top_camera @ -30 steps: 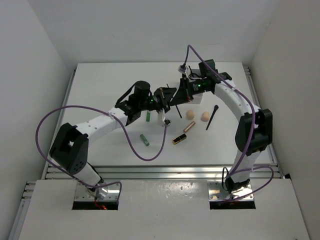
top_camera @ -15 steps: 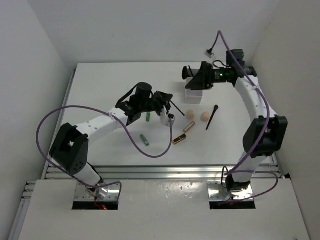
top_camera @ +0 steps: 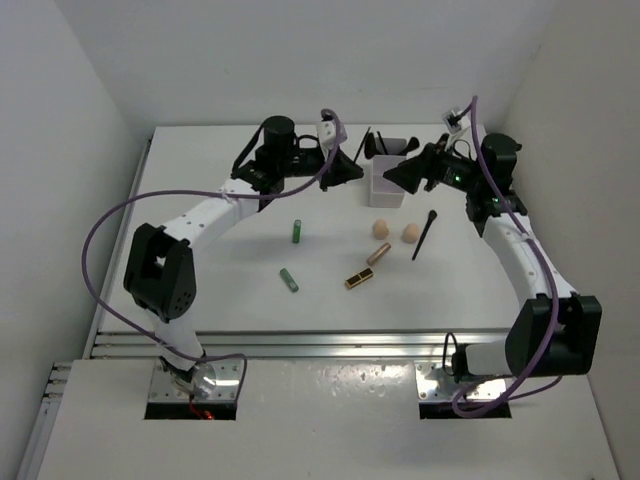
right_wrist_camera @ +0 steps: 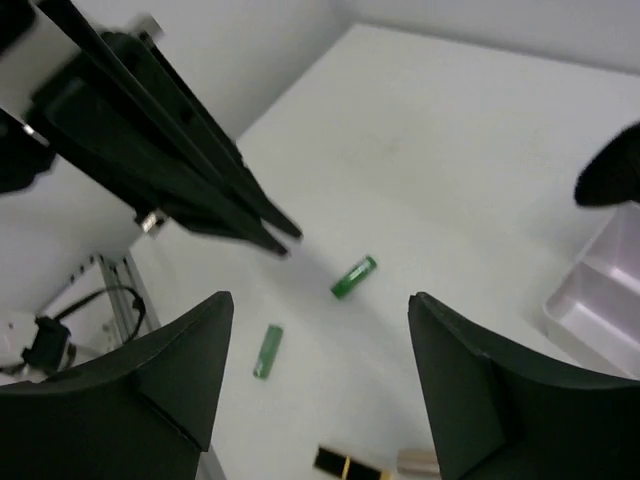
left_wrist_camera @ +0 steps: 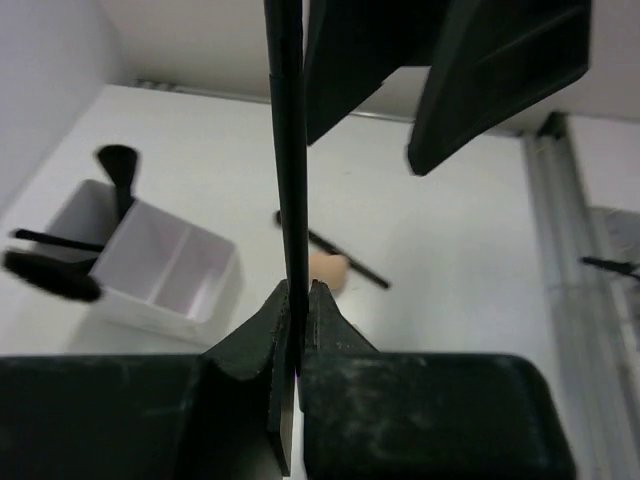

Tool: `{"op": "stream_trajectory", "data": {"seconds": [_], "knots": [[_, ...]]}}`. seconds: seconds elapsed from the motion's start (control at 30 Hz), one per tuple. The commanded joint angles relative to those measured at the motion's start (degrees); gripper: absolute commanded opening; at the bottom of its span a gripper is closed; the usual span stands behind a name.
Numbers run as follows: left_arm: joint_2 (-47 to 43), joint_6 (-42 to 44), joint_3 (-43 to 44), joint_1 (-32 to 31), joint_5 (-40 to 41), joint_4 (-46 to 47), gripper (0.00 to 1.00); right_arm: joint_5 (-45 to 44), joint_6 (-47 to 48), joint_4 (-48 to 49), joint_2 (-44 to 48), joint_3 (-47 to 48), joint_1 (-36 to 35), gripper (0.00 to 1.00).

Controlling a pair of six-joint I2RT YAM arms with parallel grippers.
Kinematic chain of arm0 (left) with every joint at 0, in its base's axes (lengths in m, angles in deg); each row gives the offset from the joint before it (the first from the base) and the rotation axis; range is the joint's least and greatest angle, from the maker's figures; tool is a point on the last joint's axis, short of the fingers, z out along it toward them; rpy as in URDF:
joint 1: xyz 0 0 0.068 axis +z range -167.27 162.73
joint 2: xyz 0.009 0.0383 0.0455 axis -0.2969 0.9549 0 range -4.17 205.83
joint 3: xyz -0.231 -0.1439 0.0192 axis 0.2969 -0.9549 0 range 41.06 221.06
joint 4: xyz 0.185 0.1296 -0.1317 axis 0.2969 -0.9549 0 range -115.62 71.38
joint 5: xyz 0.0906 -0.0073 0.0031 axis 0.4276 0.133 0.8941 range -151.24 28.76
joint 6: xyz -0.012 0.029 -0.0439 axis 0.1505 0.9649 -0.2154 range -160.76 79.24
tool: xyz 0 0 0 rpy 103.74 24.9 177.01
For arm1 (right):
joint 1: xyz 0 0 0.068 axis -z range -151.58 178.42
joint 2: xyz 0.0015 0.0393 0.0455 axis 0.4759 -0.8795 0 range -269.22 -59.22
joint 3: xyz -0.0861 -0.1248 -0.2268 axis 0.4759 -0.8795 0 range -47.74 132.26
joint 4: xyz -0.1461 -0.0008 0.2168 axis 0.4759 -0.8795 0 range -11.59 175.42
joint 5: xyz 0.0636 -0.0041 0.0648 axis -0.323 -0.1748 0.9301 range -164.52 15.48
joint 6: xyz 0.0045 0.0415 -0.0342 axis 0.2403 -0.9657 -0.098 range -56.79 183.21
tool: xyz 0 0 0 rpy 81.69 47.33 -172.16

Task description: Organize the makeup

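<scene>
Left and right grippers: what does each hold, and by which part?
Left gripper pinches a thin black stick near one end; right gripper holds nothing.

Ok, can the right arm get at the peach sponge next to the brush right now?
Probably yes. The right claw is open and empty near the white box, and the sponge lies uncovered close by, with the brush just beside it.

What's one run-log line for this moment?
left gripper: shut on thin black stick | right gripper: open, empty | lipstick: lying on table
</scene>
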Motion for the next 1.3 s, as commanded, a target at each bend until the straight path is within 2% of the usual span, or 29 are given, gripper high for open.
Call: {"op": "stream_trajectory", "data": {"seconds": [0.0, 0.1, 0.43, 0.57, 0.6, 0.7, 0.73, 0.77, 0.83, 0.87, 0.9, 0.93, 0.97, 1.0, 1.03, 1.07, 1.1, 1.13, 1.27], "knots": [[2.1, -18.6, 3.2, -0.3, -9.3, 6.1, 0.0, -0.9, -10.2, 24.8, -1.2, -1.4, -1.9, 0.7], [2.6, -18.6, 3.8, -0.8, -8.8, 5.5, 0.0, -2.1, -13.2, 32.3, -2.5, -1.4, -4.7, 0.7], [2.6, -16.2, 3.8, -1.4, -7.0, 2.4, 0.0, -5.1, -13.9, 33.2, -6.3, 1.7, -9.3, 0.62], [2.6, -14.2, 3.8, -2.5, -7.0, 0.3, 0.0, -7.2, -13.2, 33.4, -8.0, 1.9, -9.4, 0.53], [2.6, -13.6, 3.8, -2.5, -7.0, 0.3, 0.0, -8.4, -13.2, 33.5, -8.2, 1.9, -9.5, 0.49], [2.6, -13.0, 4.4, -2.5, -6.4, -0.2, 0.0, -9.4, -13.8, 34.4, -8.9, 2.3, -9.6, 0.27], [3.1, -13.0, 4.4, -2.5, -6.4, -0.8, 0.0, -9.6, -13.9, 34.9, -8.9, 2.1, -9.6, 0.09], [3.1, -13.0, 4.4, -2.5, -6.4, -0.8, 0.0, -10.6, -13.9, 35.0, -9.0, 2.2, -9.5, 0.0], [3.7, -13.0, 4.9, -2.5, -5.9, -1.5, 0.0, -11.3, -13.2, 34.8, -8.8, 1.9, -9.6, 0.0], [3.7, -13.0, 5.6, -2.5, -4.7, -2.3, 0.06, -11.5, -12.4, 34.5, -8.9, 1.9, -9.5, 0.0], [4.4, -13.0, 5.6, -2.5, -3.8, -3.6, 0.38, -11.5, -11.1, 34.2, -8.8, 2.1, -9.6, 0.0], [4.4, -13.0, 6.1, -1.9, -1.8, -4.4, 0.67, -12.1, -10.3, 33.6, -8.8, 2.1, -9.5, 0.0], [5.0, -12.0, 6.8, -1.9, -0.6, -5.1, 0.99, -12.8, -7.6, 30.1, -8.6, 2.3, -9.4, 0.0], [5.0, -10.7, 6.8, -1.4, 1.2, -7.0, 0.99, -13.7, -4.0, 28.6, -8.5, 2.8, -9.4, 0.0], [5.6, -9.9, 7.4, -0.6, 6.6, -8.0, 0.99, -18.3, -2.4, 27.1, -8.6, 3.0, -9.4, 0.0], [5.6, -8.8, 7.5, -0.6, 9.9, -8.9, 0.99, -20.2, 3.6, 23.1, -8.9, 3.5, -9.3, 0.0], [5.6, -6.7, 7.5, 0.9, 13.4, -10.6, 0.99, -21.9, 5.5, 22.1, -9.7, 5.3, -9.0, 0.0], [5.6, -5.7, 7.5, 1.4, 20.0, -11.3, 0.99, -27.9, 7.1, 20.4, -10.3, 6.1, -8.9, 0.0], [5.1, -0.9, 6.1, 4.6, 31.2, -13.3, 0.99, -39.8, 15.0, 20.1, -16.9, 12.7, -8.0, 0.0]]}}
